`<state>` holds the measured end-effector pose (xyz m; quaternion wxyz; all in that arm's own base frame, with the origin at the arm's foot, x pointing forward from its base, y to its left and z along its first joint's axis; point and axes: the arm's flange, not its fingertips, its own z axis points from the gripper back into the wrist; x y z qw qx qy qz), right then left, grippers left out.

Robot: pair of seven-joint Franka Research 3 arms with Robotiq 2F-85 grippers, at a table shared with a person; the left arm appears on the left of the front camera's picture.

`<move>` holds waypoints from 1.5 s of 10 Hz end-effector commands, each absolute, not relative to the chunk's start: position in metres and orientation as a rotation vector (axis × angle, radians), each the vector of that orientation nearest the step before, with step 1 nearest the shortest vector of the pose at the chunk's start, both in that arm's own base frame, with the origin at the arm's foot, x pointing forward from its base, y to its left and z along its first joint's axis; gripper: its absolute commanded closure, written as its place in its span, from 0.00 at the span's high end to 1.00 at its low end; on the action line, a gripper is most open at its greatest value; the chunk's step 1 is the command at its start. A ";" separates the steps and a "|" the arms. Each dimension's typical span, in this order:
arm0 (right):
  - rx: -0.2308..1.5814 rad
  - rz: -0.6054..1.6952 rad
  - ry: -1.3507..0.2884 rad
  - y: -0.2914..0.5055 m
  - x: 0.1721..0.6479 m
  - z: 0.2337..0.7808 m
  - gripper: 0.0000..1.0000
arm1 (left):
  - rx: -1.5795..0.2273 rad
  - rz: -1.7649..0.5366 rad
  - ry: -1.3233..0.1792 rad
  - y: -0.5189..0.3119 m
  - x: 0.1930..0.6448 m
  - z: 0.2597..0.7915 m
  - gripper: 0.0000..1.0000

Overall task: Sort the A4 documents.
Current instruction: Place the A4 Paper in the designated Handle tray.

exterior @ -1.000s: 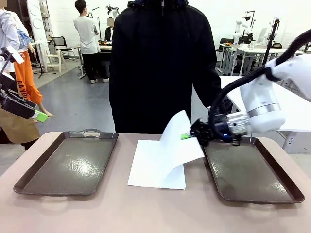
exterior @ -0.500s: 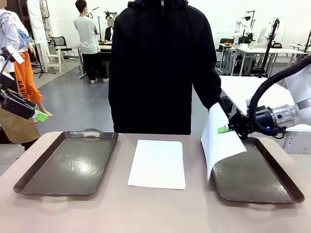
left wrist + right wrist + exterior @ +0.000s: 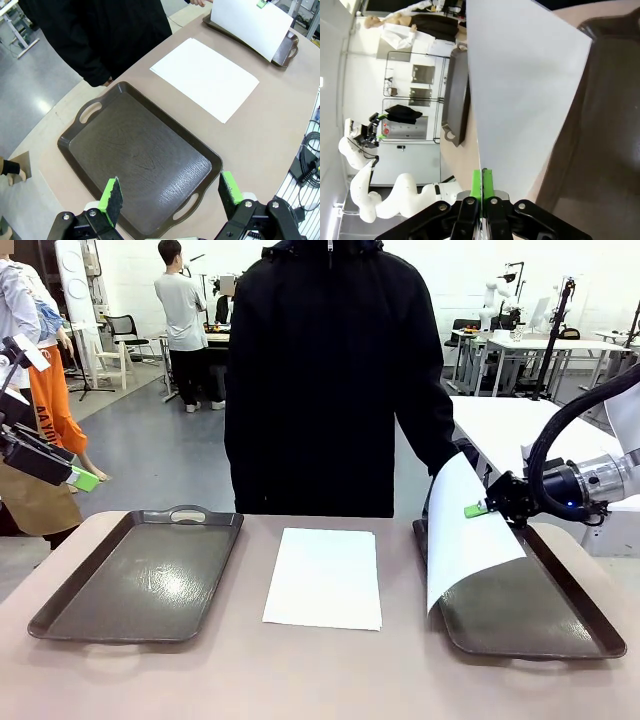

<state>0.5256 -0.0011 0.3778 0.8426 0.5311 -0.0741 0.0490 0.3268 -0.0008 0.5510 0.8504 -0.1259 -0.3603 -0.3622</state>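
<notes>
One sheet [image 3: 465, 530], pinched by right hand [image 3: 478, 509], hangs over right tray [image 3: 540, 605].

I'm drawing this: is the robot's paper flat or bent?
Bent: the A4 sheet hangs curved from the right gripper above the tray.

Sheet [image 3: 465, 530] now above right tray [image 3: 545, 612].

A dark brown handled plastic tray [image 3: 135, 580] lies near the beige table's [image 3: 320, 675] left edge and a matching dark brown tray [image 3: 535, 615] near its right edge. A flat white A4 paper sheet [image 3: 325, 578] lies between them. A second white A4 sheet [image 3: 465, 535] hangs over the right tray's left rim from the right gripper [image 3: 478, 508].
</notes>
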 end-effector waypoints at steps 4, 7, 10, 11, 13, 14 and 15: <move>1.011 0.105 -0.074 -0.056 0.535 0.346 0.01 | -0.273 -0.771 -0.762 0.000 0.327 0.551 1.00; 0.867 0.074 -0.111 -0.073 0.534 0.340 0.01 | -0.273 -0.771 -0.762 0.000 0.327 0.551 1.00; 0.854 0.080 -0.074 -0.082 0.538 0.326 0.01 | -0.273 -0.771 -0.762 0.000 0.327 0.551 1.00; 0.847 0.057 -0.074 -0.088 0.538 0.322 0.01 | -0.273 -0.771 -0.762 0.000 0.327 0.551 1.00; 0.827 0.022 -0.067 -0.095 0.534 0.315 0.01 | -0.273 -0.771 -0.762 0.000 0.327 0.551 1.00; 0.816 0.014 -0.065 -0.097 0.532 0.312 0.01 | -0.273 -0.771 -0.762 0.000 0.327 0.551 1.00; 0.812 0.014 -0.058 -0.098 0.530 0.309 0.01 | -0.273 -0.771 -0.762 0.000 0.327 0.551 1.00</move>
